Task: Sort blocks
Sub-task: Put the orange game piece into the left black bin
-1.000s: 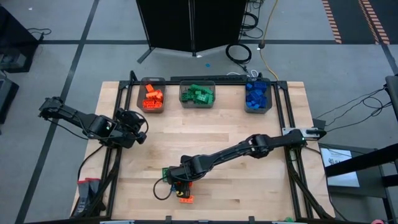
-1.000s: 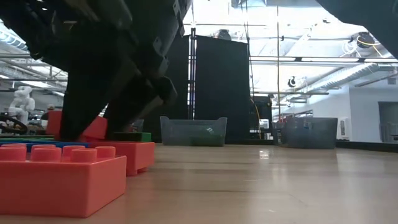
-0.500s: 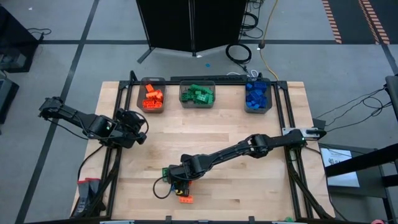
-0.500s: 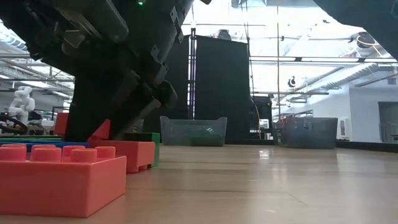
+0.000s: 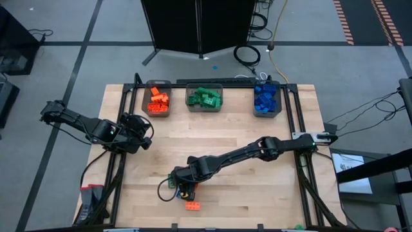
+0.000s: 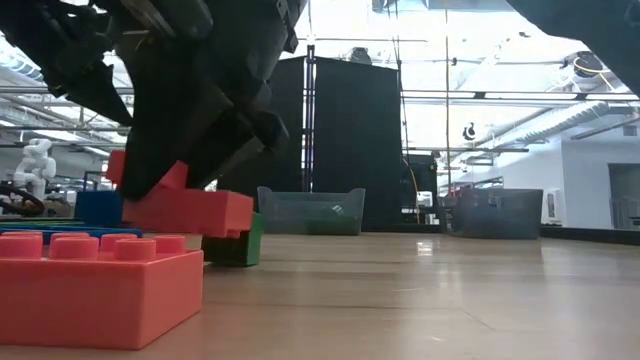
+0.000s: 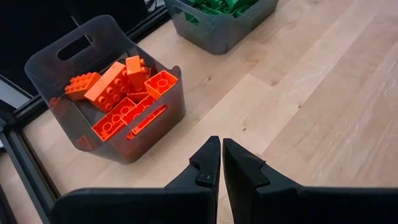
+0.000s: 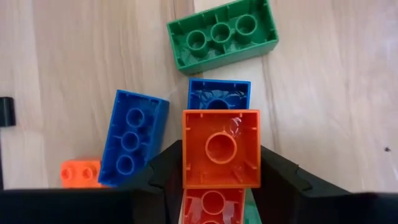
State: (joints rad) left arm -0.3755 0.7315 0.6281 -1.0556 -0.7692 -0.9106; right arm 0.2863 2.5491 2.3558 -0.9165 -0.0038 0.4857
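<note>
Left arm: waits at the table's left edge; left gripper [image 5: 143, 135] has its jaws pressed together on nothing, pointed toward the orange bin [image 7: 106, 93].
Loose pile: near the front edge, left of centre; in the right wrist view a long blue brick [image 8: 132, 138], a small blue brick [image 8: 218, 98], a green brick [image 8: 222, 34] and a small orange brick [image 8: 81, 172] lie on the wood.
Front orange brick: [image 5: 192, 205] alone, just in front of the pile.
Right gripper: [image 5: 185, 188] over the pile, jaws narrowed on the two side faces of an orange brick [image 8: 221, 148]; low view shows that brick clear of the table.
Held brick axis: no long axis, the brick looks square, hollow underside toward the wrist camera.
Bins: orange, green bin [image 5: 205, 98], blue bin [image 5: 266, 100] in a row along the far edge.
Key relation: orange bin lies far and slightly left of the right gripper, well apart.
Nearer arm: the left arm is closer to that bin, but the right one holds the brick.
Judgement: closing the right gripper over the pile comes next.
</note>
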